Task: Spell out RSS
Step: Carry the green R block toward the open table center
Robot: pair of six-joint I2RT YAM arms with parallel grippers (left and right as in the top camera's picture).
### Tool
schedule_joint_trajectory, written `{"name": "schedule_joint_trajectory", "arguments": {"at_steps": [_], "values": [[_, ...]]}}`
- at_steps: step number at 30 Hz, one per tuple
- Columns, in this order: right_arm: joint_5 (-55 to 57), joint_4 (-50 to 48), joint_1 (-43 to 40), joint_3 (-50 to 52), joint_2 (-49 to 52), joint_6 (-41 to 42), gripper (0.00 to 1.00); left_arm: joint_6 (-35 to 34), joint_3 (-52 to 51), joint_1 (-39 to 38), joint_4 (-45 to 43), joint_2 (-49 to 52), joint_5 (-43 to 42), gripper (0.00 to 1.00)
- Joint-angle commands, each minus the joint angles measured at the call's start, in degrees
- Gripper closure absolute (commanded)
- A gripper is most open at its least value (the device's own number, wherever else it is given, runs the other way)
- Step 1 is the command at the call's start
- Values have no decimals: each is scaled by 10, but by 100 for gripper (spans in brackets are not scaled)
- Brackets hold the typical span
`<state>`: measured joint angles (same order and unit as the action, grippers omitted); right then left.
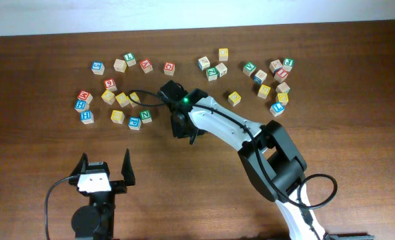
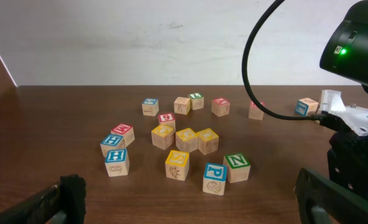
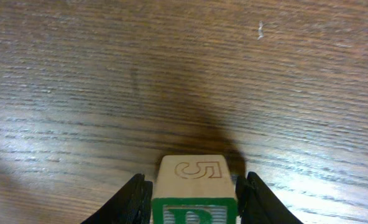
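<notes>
The left gripper (image 1: 105,156) is raised at the table's (image 1: 37,167) near left edge. It points towards the cubes with its fingers spread wide and nothing between them. Ahead of it lies the left cluster, with the N cube (image 1: 145,118) at its near right corner.

Just right of that cube, the right arm reaches in from the near right corner, elbow bent. Its right gripper (image 1: 185,128) points down over bare wood at mid-table. In the wrist view its fingers (image 3: 137,199) flank the R cube (image 3: 193,171), close against both sides. Whether they press on it or only stand beside it I cannot tell.

The cube is pale wood and rests on the table. One face has an engraved 5-like mark. The adjoining face is white with a green border and a green letter, cut off by the frame edge.
</notes>
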<state>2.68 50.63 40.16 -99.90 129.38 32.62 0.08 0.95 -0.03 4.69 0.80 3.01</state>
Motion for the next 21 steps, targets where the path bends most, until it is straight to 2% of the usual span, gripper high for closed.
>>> {"name": "schedule_joint_trajectory", "arguments": {"at_steps": [1, 7, 21], "values": [[-25, -2, 3, 2, -7, 17, 69, 9, -5, -3, -1, -4, -6, 1], [-24, -1, 3, 2, -7, 43, 76, 8, -5, -3, -1, -4, -6, 1], [-21, -3, 2, 2, -7, 60, 76, 8, -5, -3, -1, -4, -6, 1]]}}
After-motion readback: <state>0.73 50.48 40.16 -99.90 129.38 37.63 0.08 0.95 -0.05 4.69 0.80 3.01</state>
